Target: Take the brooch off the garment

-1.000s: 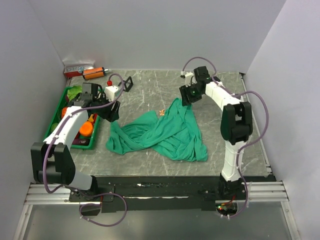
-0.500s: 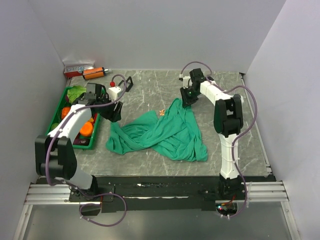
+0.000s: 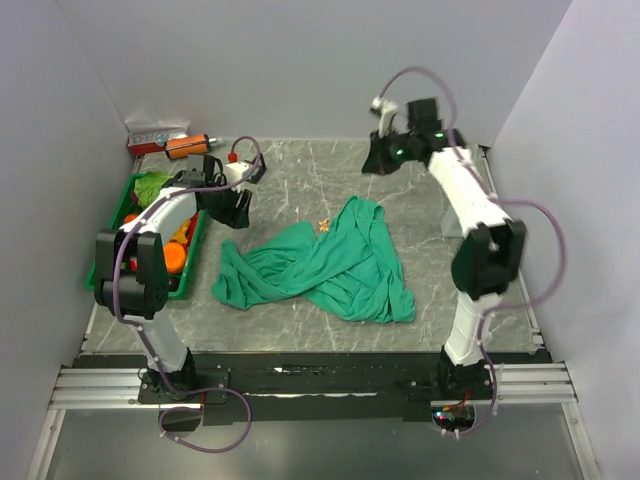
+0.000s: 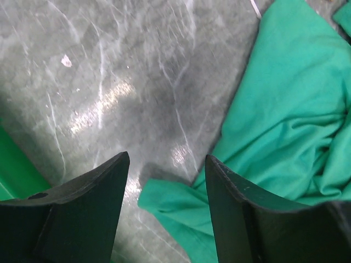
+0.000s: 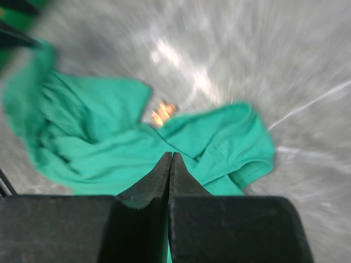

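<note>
Fig. Overhead and both wrist views, as I read them from the remote station.

**Jaws.** The right gripper (image 3: 381,158) is raised above the far part of the table (image 3: 300,180). In its wrist view the two fingers of the right gripper (image 5: 171,156) meet along one line with nothing between them. The left gripper (image 3: 238,207) stands wide apart just off the garment's left end. In its wrist view the left gripper (image 4: 164,164) holds nothing, and bare marble and a fold of green cloth show through the gap.

**Task items.** The garment (image 3: 330,265) lies crumpled at mid-table. The brooch (image 3: 323,223) sits at its far edge, in a notch between two folds. The right wrist view is motion-blurred: the brooch (image 5: 163,113) is only an orange smear at the hem of the garment (image 5: 109,142). I cannot tell whether it is still fastened to the cloth.

**Change since one second ago.** The right gripper was then low at the garment's far tip. It has since lifted away toward the back wall and closed. The brooch and the cloth lie as before. The left gripper has edged slightly farther from the arm bases.

**Room.** Open marble runs between the garment and the back wall and along its right side. The green tray (image 3: 172,292) hems the left edge, close behind the left arm.
</note>
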You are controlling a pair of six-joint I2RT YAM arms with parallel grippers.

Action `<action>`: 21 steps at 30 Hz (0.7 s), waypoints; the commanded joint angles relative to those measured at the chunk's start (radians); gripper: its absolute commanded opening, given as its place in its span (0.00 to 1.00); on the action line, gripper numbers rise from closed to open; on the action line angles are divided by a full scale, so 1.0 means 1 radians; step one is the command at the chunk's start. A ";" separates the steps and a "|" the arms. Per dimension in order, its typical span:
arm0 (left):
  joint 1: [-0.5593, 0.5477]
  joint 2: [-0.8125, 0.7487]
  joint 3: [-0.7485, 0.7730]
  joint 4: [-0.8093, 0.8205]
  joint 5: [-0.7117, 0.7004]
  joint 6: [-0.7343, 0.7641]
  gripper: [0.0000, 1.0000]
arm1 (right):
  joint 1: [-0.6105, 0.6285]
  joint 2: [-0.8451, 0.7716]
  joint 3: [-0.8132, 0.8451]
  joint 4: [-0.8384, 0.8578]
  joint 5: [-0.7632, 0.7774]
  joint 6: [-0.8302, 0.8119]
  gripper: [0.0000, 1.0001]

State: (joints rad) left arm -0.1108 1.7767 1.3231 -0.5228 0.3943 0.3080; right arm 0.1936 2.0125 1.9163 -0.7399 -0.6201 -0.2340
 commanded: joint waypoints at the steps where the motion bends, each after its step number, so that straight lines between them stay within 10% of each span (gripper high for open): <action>1: -0.004 0.020 0.018 0.046 0.024 -0.023 0.63 | -0.028 -0.221 0.035 0.042 0.009 0.017 0.00; 3: -0.004 0.024 0.013 0.053 0.040 -0.043 0.63 | -0.026 -0.212 0.001 0.014 0.106 0.067 0.12; 5: -0.004 0.021 0.016 0.047 0.054 -0.069 0.62 | -0.029 -0.164 -0.043 -0.013 0.204 0.142 0.58; 7: -0.004 -0.005 0.013 0.032 0.072 -0.075 0.62 | -0.048 -0.137 -0.085 -0.003 0.212 0.217 0.68; 21: -0.007 -0.161 -0.058 -0.121 0.026 0.029 0.63 | -0.092 0.192 -0.005 0.010 0.077 0.324 0.61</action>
State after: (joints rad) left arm -0.1131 1.6539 1.2751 -0.6006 0.4290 0.3199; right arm 0.1036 2.2295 1.8290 -0.7410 -0.5198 0.0483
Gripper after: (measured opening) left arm 0.630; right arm 0.610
